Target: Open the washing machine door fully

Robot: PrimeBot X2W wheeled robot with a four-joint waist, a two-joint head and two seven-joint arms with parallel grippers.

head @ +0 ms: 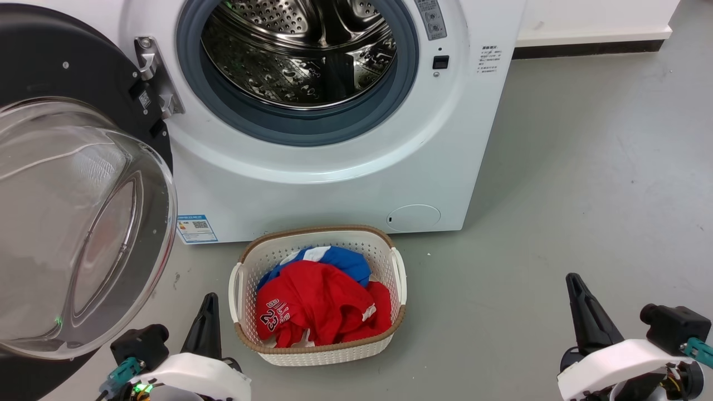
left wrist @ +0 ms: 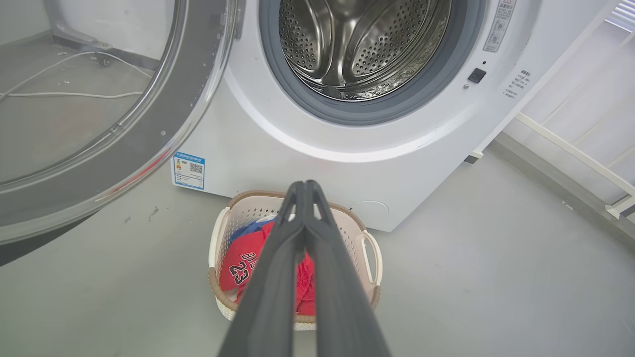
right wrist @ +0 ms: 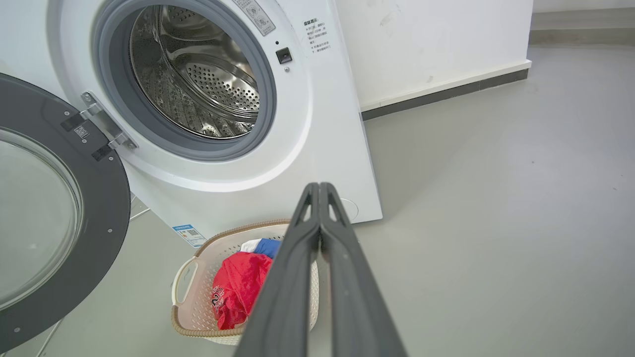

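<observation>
The white washing machine (head: 312, 189) (left wrist: 307, 163) (right wrist: 317, 148) stands ahead with its steel drum (head: 298, 50) exposed. Its washing machine door (head: 72, 206) (left wrist: 99, 114) (right wrist: 54, 218), a black disc with a bulging clear glass bowl, hangs swung wide open to the left on its metal hinge (head: 156, 75). My left gripper (head: 209, 303) (left wrist: 303, 186) is shut and empty, low beside the door's lower edge. At the lower right, far from the machine, my right gripper (head: 574, 281) (right wrist: 319, 187) is also shut on nothing.
A white laundry basket (head: 245, 273) (left wrist: 221, 233) (right wrist: 184, 272) holding red and blue clothes sits on the grey floor just in front of the machine. A white wall with a dark skirting (head: 585, 47) runs behind on the right. Cables (left wrist: 64, 91) lie on the floor behind the door.
</observation>
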